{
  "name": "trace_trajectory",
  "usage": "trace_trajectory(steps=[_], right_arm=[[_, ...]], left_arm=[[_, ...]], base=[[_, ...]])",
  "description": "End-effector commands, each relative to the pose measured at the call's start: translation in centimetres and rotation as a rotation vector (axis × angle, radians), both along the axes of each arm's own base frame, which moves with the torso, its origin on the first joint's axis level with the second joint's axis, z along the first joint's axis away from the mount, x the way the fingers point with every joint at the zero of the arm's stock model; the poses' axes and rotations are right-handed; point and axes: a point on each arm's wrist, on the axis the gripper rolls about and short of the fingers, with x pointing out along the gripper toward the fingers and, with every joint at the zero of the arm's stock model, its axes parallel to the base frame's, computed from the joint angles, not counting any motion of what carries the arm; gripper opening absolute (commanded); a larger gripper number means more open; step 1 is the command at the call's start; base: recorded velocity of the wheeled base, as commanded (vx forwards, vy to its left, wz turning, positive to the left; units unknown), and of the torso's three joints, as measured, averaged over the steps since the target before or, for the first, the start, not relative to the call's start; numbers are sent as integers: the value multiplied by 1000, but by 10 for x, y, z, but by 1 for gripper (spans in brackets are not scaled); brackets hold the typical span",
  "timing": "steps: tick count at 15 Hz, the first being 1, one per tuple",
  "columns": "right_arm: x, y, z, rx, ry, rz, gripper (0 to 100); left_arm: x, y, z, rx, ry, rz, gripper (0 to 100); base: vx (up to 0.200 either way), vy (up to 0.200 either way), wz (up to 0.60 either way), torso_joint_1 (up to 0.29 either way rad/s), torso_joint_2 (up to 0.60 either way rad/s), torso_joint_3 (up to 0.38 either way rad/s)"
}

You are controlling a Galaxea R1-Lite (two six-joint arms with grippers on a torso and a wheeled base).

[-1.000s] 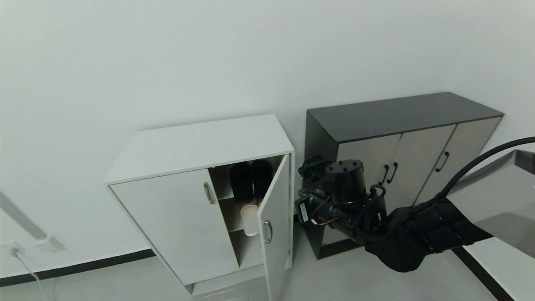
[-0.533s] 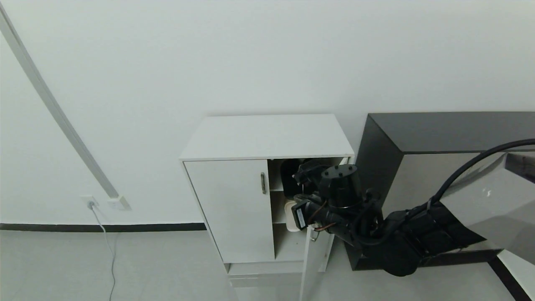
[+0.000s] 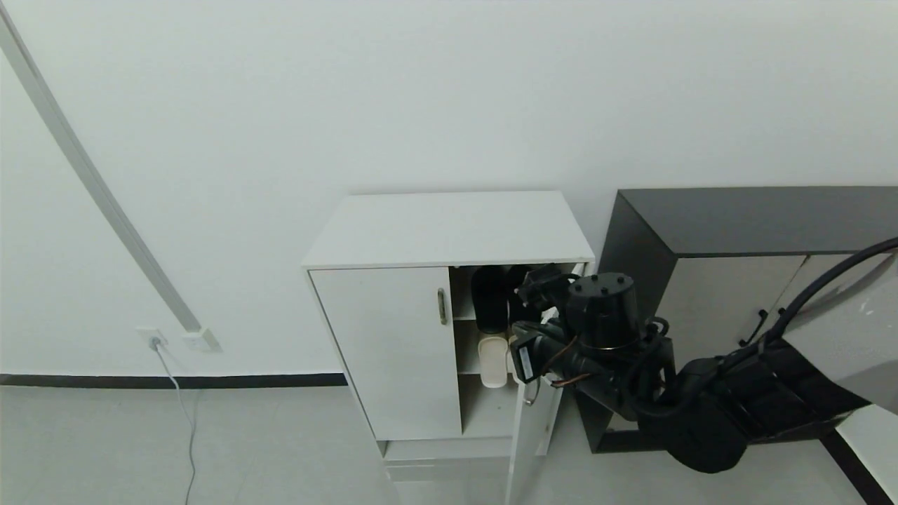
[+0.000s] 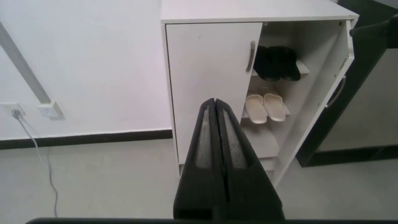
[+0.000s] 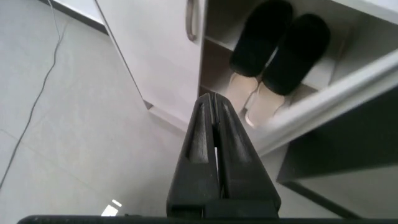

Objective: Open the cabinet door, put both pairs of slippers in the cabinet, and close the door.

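The white cabinet (image 3: 449, 231) stands against the wall with its left door (image 3: 393, 351) closed and its right door (image 3: 525, 442) swung open toward me. A black pair of slippers (image 3: 489, 305) lies on the upper shelf and a cream pair (image 3: 492, 361) on the shelf below. My right arm (image 3: 596, 322) hangs just in front of the open side, next to the open door. My right gripper (image 5: 213, 96) is shut and empty, aimed below the black slippers (image 5: 280, 43) and cream slippers (image 5: 258, 102). My left gripper (image 4: 215, 102) is shut and empty, well back from the cabinet (image 4: 205, 81).
A dark grey cabinet (image 3: 744, 217) adjoins the white one on the right. A wall socket with a hanging cable (image 3: 153, 342) and a slanted conduit (image 3: 84, 175) are on the left wall. Bare grey floor (image 3: 210, 449) lies before the cabinet.
The head camera swung, bringing the white cabinet to the middle. Since half a second ago my right arm has shifted right, away from the opening, uncovering both pairs of slippers.
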Motion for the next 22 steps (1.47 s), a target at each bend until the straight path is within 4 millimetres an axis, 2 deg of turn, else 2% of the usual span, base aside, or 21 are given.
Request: trace_trajectory(steps=[1,3,7,10,13,19,22], right_arm=[[-13,-17,15,13,-14,-9,0],[-25,-32,14,-6,6,-20,0],[-47,-64,-3,-64,76,-55,0],[-50,-77,-16,-86,131,-65,0],[-43,-77,-27,-96,163,-57,0],[-9,-55,-64,-81,167,-73,0],[5,-47,-66,-67,152,-77,0]], left_arm=[[0,0,0,0,0,0,0],[0,0,0,0,0,0,0],[0,0,0,0,0,0,0],[0,0,0,0,0,0,0],[0,0,0,0,0,2,0],[0,0,0,0,0,2,0],[0,0,0,0,0,2,0]], base=[[200,0,0,2,7,2],[200,0,0,-7,-7,9],[0,0,0,0,0,0],[0,0,0,0,0,0],[0,0,0,0,0,0],[0,0,0,0,0,0],[0,0,0,0,0,0]])
